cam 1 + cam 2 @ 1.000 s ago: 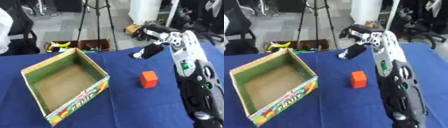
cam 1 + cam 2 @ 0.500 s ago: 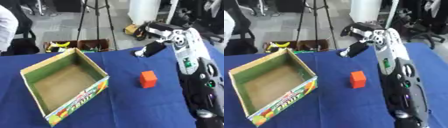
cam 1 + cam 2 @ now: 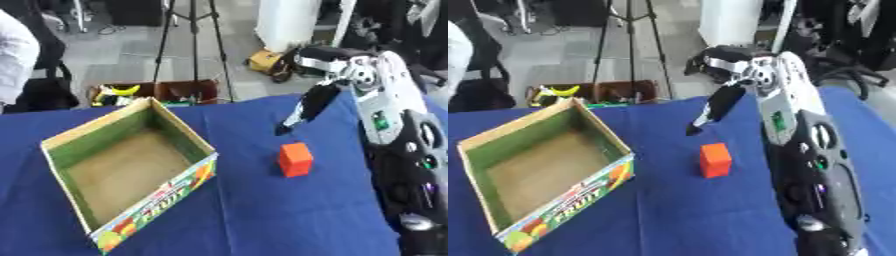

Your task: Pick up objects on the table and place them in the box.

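Blue cloth over the worktop [image 3: 254,220], smooth and filling the lower part of the view. At nine o'clock on it, an open cardboard box [image 3: 131,170] with green inner walls and fruit print on its outer side, set askew, nothing inside. At centre, just toward three o'clock from the box and apart from it, an upright orange block [image 3: 295,159] resting on the cloth. Above the block toward one o'clock, the right hand [image 3: 302,109], black fingers straight and spread apart, pointing nearly level toward the left, holding nothing and clear of the block. Down the right side, its black and silver arm [image 3: 398,145]. Beyond the worktop at twelve o'clock, grey floor, a black tripod [image 3: 192,35], a white pillar [image 3: 293,22], and a low crate [image 3: 153,93] with a yellow thing in it.
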`<action>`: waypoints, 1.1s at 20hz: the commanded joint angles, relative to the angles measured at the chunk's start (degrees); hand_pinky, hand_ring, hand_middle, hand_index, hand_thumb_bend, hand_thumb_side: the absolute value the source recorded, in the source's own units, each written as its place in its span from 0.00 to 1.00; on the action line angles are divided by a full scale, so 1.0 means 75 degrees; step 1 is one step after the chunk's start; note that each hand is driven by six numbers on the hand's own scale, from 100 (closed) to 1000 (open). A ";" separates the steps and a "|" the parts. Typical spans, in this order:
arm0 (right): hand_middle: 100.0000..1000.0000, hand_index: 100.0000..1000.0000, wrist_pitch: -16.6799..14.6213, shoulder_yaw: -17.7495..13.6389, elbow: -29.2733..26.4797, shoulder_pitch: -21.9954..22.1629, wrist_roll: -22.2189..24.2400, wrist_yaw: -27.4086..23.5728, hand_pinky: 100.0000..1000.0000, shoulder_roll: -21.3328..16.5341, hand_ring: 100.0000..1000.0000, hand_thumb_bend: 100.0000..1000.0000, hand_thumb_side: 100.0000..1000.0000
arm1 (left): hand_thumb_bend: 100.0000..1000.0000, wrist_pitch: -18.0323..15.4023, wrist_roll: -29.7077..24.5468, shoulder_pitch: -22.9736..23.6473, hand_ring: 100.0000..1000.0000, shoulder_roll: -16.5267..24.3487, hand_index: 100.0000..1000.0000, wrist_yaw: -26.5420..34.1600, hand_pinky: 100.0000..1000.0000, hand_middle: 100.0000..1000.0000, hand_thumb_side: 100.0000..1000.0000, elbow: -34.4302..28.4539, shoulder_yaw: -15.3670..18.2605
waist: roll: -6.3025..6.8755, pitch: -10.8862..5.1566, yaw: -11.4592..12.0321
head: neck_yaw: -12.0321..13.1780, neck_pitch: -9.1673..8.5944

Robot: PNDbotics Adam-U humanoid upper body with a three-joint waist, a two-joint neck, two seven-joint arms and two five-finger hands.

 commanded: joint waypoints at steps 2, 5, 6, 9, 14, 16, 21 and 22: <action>0.83 0.87 -0.0280 0.0015 0.0064 -0.0236 0.0015 0.0188 0.81 -0.0243 0.89 0.78 0.27 | 0.33 0.0005 0.0006 -0.0013 0.54 0.0194 0.89 -0.0032 0.32 0.61 0.81 -0.0153 -0.0006 | -0.0001 -0.0183 0.0001 | 0.0007 0.0012; 0.83 0.87 -0.0536 0.0060 0.0225 -0.0248 0.0015 0.0231 0.82 -0.0281 0.90 0.71 0.26 | 0.33 0.0008 0.0004 -0.0015 0.54 0.0192 0.89 -0.0034 0.32 0.61 0.81 -0.0153 -0.0008 | -0.0002 -0.0180 -0.0004 | 0.0009 0.0018; 0.83 0.87 -0.0631 0.0078 0.0281 -0.0245 0.0015 0.0258 0.82 -0.0292 0.90 0.66 0.26 | 0.33 0.0010 0.0004 -0.0015 0.54 0.0192 0.89 -0.0035 0.32 0.61 0.81 -0.0153 -0.0008 | -0.0001 -0.0180 -0.0004 | 0.0008 0.0019; 0.83 0.87 -0.0917 0.0113 0.0417 -0.0227 0.0015 0.0381 0.83 -0.0287 0.90 0.60 0.26 | 0.33 0.0008 0.0008 -0.0018 0.54 0.0196 0.89 -0.0031 0.32 0.61 0.81 -0.0153 -0.0009 | 0.0004 -0.0183 -0.0003 | -0.0004 0.0004; 0.83 0.86 -0.1265 0.0148 0.0576 -0.0198 0.0015 0.0520 0.83 -0.0244 0.90 0.53 0.25 | 0.33 0.0006 0.0011 -0.0008 0.54 0.0197 0.89 -0.0026 0.32 0.61 0.81 -0.0153 -0.0010 | 0.0001 -0.0195 0.0035 | -0.0020 -0.0019; 0.83 0.86 -0.1386 0.0171 0.0631 -0.0212 0.0015 0.0571 0.84 -0.0237 0.91 0.52 0.25 | 0.33 0.0011 0.0010 -0.0010 0.54 0.0200 0.89 -0.0027 0.32 0.61 0.81 -0.0153 -0.0011 | -0.0003 -0.0198 0.0028 | -0.0025 -0.0025; 0.83 0.86 -0.1747 0.0242 0.0754 -0.0266 0.0015 0.0679 0.84 -0.0229 0.90 0.48 0.28 | 0.33 0.0024 0.0015 -0.0011 0.54 0.0208 0.89 -0.0026 0.32 0.61 0.81 -0.0153 -0.0010 | -0.0013 -0.0211 0.0004 | -0.0036 -0.0027; 0.83 0.86 -0.1800 0.0243 0.0772 -0.0274 0.0015 0.0692 0.84 -0.0223 0.90 0.48 0.28 | 0.33 0.0026 0.0015 -0.0013 0.54 0.0209 0.89 -0.0025 0.32 0.61 0.81 -0.0153 -0.0010 | -0.0014 -0.0213 0.0002 | -0.0037 -0.0028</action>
